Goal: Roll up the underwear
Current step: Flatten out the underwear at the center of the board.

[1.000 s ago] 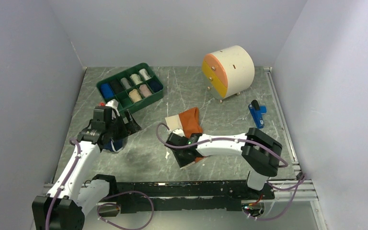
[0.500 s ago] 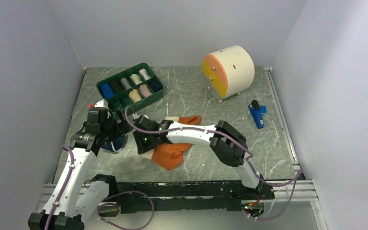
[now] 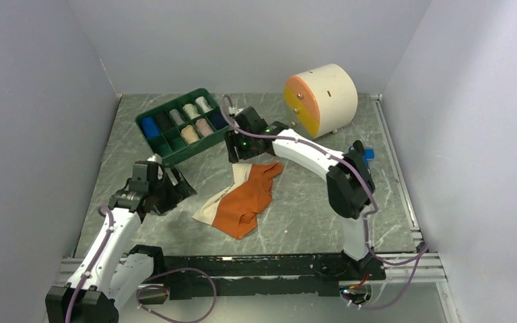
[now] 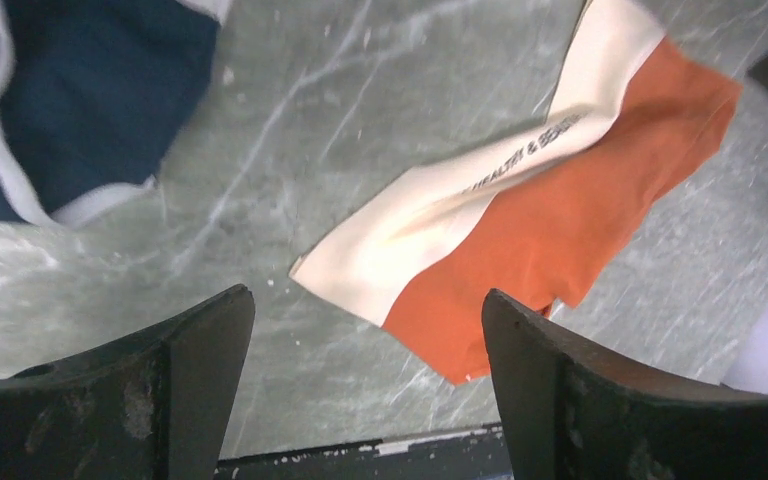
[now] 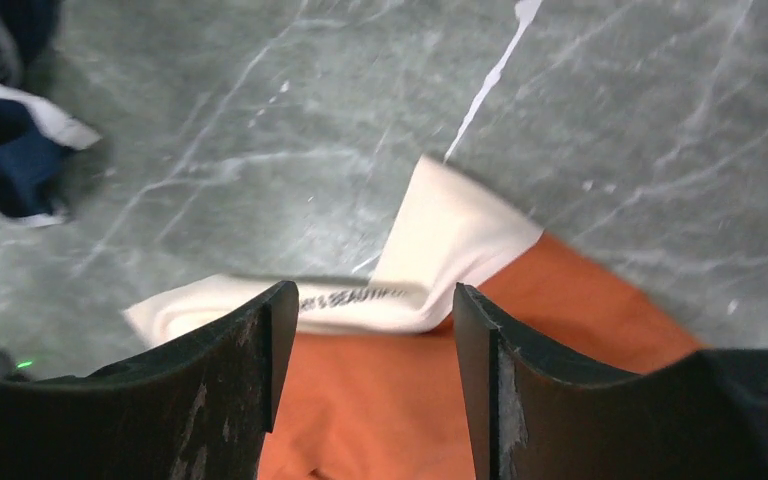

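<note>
Orange underwear (image 3: 246, 198) lies on the tabletop (image 3: 296, 215), with navy underwear (image 4: 80, 100) nearby. Left jaws and right jaws both gape wide, empty.

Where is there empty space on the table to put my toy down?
Bare table lies right of the orange underwear, nearer than the blue tool. Another patch is at the back, between the green tray and the round cabinet. The left is crowded: left gripper, navy underwear and tray sit close.
</note>
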### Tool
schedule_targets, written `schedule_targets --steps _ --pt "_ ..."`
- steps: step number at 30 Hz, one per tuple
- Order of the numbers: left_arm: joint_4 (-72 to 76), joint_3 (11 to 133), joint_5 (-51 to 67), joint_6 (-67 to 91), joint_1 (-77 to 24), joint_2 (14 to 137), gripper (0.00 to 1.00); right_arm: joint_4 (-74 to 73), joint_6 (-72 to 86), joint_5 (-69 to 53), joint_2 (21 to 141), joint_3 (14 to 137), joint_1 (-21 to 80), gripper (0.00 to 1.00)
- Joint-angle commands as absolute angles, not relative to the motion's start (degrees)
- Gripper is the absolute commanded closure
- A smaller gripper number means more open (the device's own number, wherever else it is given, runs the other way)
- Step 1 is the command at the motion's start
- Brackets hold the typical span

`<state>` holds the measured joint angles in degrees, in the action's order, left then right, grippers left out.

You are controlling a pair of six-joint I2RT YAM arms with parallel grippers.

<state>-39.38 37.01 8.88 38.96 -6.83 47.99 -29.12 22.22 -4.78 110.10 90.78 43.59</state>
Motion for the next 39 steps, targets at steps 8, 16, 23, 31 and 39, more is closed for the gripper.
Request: schedule_targets --steps 8,16,23,31,39 --pt "-37.3 28.5 14.5 46.3 -8.9 44.1 0.14 -38.5 -0.6 4.7 126.6 107.7 44.4 0.37" --pt "-37.2 26.6 12.1 47.1 -11.4 44.6 0.16 -39.8 -6.7 4.2 133.1 112.1 44.1 0.37" --pt "-36.7 26.7 11.4 47.1 -13.3 45.9 0.17 -42.6 -9.2 -2.7 136.0 112.7 41.6 0.42" --pt "-35.2 25.6 10.0 48.8 -15.8 47.4 0.19 -39.1 -5.9 -6.4 133.2 103.5 41.1 0.67" --pt "-31.9 25.7 7.6 50.3 -19.5 51.4 0.19 -33.4 1.6 -0.1 129.0 102.3 40.0 1.00"
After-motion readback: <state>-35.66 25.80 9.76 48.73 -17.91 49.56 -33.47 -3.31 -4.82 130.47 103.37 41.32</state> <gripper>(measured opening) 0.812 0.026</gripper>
